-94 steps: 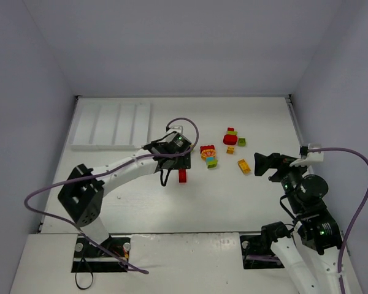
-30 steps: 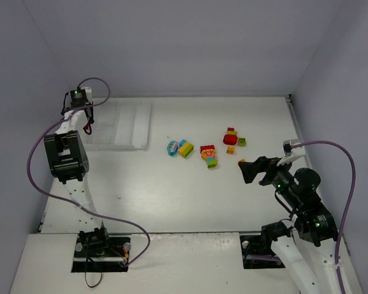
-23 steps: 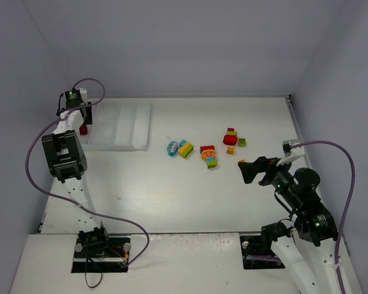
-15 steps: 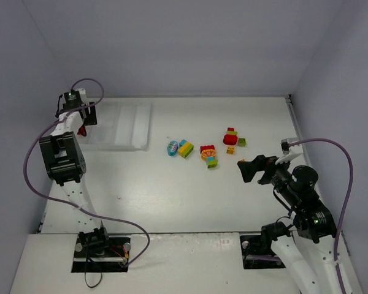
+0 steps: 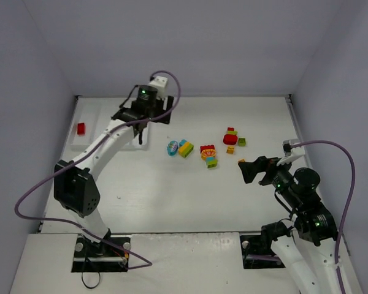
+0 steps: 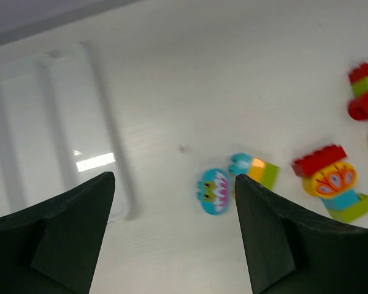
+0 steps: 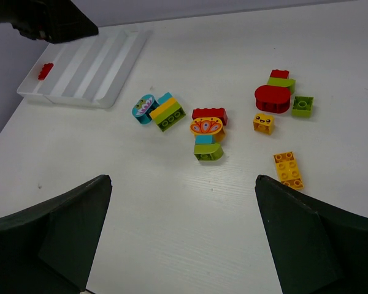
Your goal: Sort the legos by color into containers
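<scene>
The legos (image 7: pixel 207 131) lie almost all on the table (image 5: pixel 172 190), in a loose group to the right of the white tray (image 7: pixel 104 67). Only one red brick (image 5: pixel 81 128) is in the tray, in the compartment farthest from the group. So I judge that the sorting is near its beginning, and the step in hand is to fetch the next piece.

My left gripper (image 6: pixel 175 184) hangs above the tray edge that faces the group. Its fingers are apart and there is nothing between them. Its camera shows me the clump of cyan, yellow and green (image 6: pixel 236 179) just below, on the table near the tray. My right gripper (image 7: pixel 183 184) is also wide apart and empty, high over the right side of the table. The flat yellow brick (image 7: pixel 288 168) lies just ahead of it.

For the next move I think there are two choices. The clump is nearest to the left gripper, but it has three colours, so it probably must be pulled apart first, one gripper holding and the other pulling. The yellow brick is single and easier. I would put the fingers across its narrow side and then carry it to a compartment other than the red one. For the right arm this looks like a long reach.
</scene>
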